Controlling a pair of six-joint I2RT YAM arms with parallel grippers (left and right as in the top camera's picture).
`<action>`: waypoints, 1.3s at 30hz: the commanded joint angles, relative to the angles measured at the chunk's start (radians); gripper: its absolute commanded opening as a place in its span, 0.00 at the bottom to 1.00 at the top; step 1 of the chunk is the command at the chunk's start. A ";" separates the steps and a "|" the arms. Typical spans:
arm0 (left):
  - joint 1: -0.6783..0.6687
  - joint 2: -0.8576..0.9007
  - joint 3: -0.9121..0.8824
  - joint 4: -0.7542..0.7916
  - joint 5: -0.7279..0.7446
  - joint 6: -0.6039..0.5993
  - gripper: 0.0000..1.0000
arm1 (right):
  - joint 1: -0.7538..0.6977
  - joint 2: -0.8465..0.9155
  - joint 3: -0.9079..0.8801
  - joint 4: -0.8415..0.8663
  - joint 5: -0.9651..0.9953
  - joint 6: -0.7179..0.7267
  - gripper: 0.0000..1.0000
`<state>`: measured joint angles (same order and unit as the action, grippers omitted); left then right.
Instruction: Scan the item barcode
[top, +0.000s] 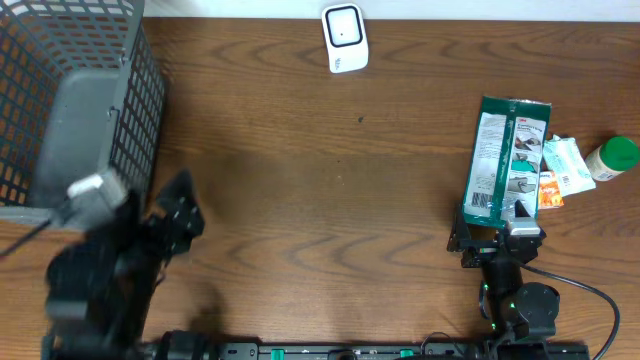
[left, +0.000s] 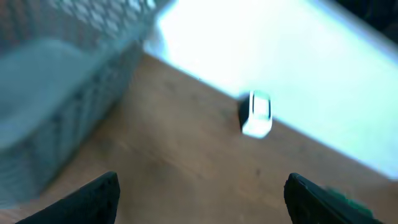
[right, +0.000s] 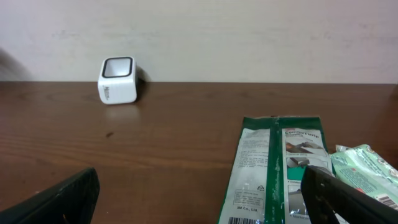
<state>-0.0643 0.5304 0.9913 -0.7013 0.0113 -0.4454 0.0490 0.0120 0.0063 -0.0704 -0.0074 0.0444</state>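
Observation:
The item, a flat green-and-white package (top: 508, 155), lies at the right of the table with its printed back up; its barcode (right: 250, 220) shows at the near edge in the right wrist view. The white scanner (top: 344, 38) stands at the far edge, also seen as the scanner (right: 118, 79) and the scanner (left: 257, 114). My right gripper (top: 497, 230) is open at the near end of the package (right: 277, 165), with its right finger (right: 348, 199) over it. My left gripper (top: 178, 210), blurred, is open and empty beside the basket.
A grey mesh basket (top: 70, 90) fills the far left corner. Small packets (top: 560, 170) and a green-capped bottle (top: 612, 158) lie right of the package. Bare wood (top: 330, 180) stretches between the basket and the package.

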 joint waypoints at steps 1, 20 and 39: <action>0.003 -0.107 -0.010 -0.003 -0.111 0.006 0.85 | -0.008 -0.006 -0.001 -0.004 0.003 -0.008 0.99; 0.036 -0.528 -0.235 0.017 -0.170 -0.006 0.85 | -0.008 -0.006 -0.001 -0.004 0.002 -0.008 0.99; 0.036 -0.528 -0.619 1.094 -0.127 -0.005 0.85 | -0.008 -0.006 -0.001 -0.004 0.002 -0.008 0.99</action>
<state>-0.0334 0.0101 0.4252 0.3386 -0.1299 -0.4492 0.0490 0.0116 0.0063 -0.0704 -0.0074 0.0441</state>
